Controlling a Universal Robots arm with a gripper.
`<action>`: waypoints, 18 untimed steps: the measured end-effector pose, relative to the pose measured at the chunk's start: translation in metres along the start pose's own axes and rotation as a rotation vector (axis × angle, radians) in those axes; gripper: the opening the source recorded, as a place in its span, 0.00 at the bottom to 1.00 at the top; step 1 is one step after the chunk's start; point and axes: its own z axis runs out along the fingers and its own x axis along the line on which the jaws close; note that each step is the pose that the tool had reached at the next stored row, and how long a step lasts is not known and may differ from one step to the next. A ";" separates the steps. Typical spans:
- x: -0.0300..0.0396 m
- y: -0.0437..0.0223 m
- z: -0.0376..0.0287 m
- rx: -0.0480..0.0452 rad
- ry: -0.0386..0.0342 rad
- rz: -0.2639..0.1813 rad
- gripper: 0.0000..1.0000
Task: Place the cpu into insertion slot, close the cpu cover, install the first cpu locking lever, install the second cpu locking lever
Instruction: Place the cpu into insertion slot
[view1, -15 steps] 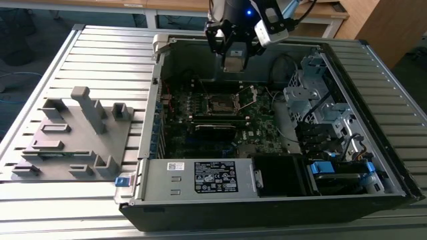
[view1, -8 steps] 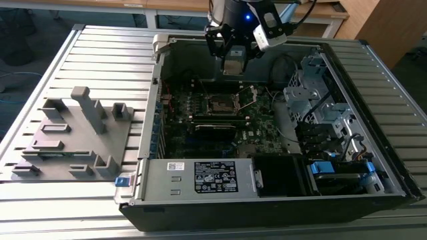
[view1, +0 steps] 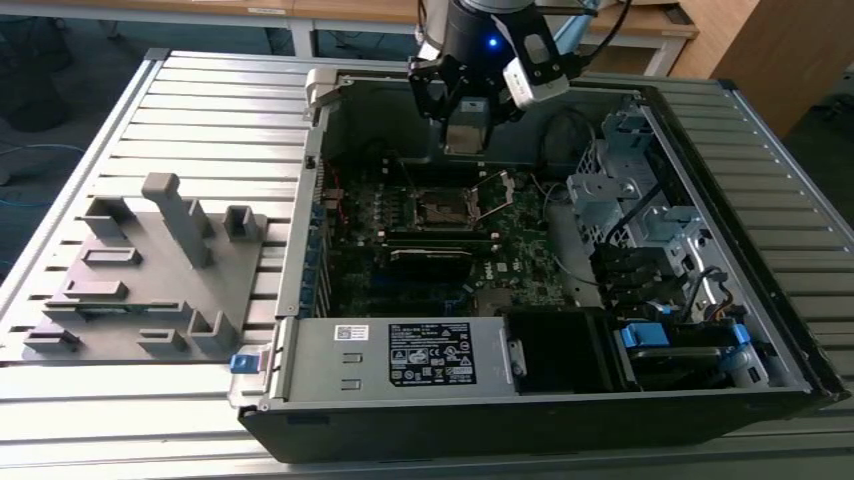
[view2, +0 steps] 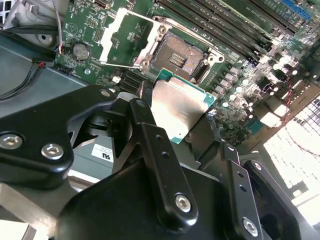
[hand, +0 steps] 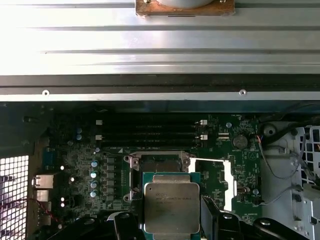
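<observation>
Exterior view looks steeply down on the whole open case. Both wrist views sit close over the motherboard, sharing the insertion slot and cpu.

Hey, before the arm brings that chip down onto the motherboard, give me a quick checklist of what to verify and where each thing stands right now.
1. Grip: pincer shut on the flat square silver-topped chip: ok.
2. Target: small square dark socket empty: ok.
3. Access: thin silver metal frame cover lies open beside the socket: ok.
4. Clearance: chip held above the green motherboard, apart from the socket: ok.
5. Orientation: chip's corners matched to the socket: cannot tell.
</observation>
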 end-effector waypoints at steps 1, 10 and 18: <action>0.0004 -0.0001 0.0007 0.0000 0.0000 0.000 0.54; 0.0023 -0.0010 0.0092 0.0000 -0.0005 0.000 0.54; 0.0023 -0.0013 0.0123 -0.0002 -0.0005 0.000 0.54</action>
